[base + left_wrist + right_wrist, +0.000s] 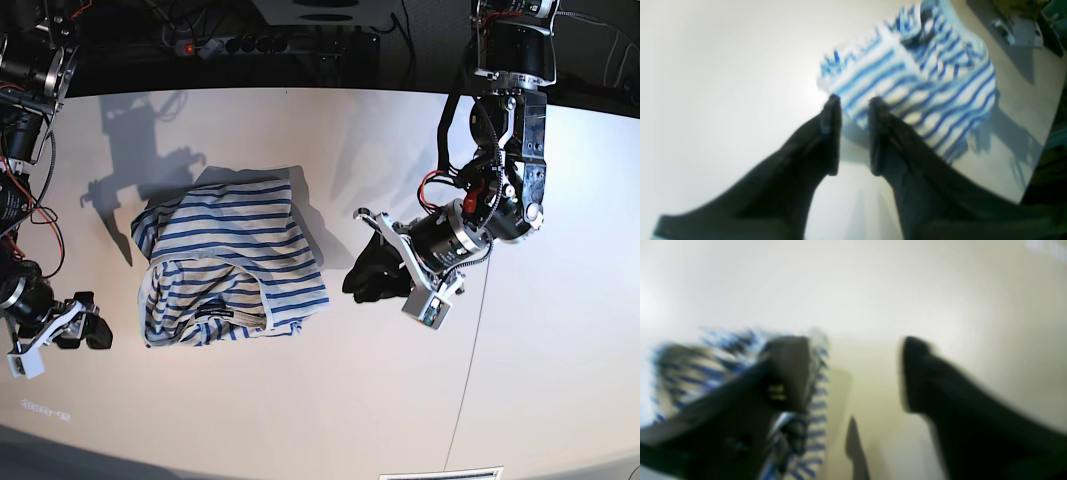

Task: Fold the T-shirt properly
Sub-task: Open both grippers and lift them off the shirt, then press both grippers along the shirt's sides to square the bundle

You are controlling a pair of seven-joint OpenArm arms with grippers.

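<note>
The T-shirt (230, 265) lies bunched in a loose heap on the white desk (330, 400), left of centre in the base view, its blue stripes showing and a small dark label near its lower edge. My left gripper (375, 272) sits on the right side of that view, just beside the shirt's right edge but apart from it; in my left wrist view its jaws stand slightly parted with nothing between them, the striped cloth beyond their tips. My right gripper (85, 330) is at the lower left of the base view, near the shirt's left edge. Its jaws are wide apart and hold nothing; the wrist view is blurred.
</note>
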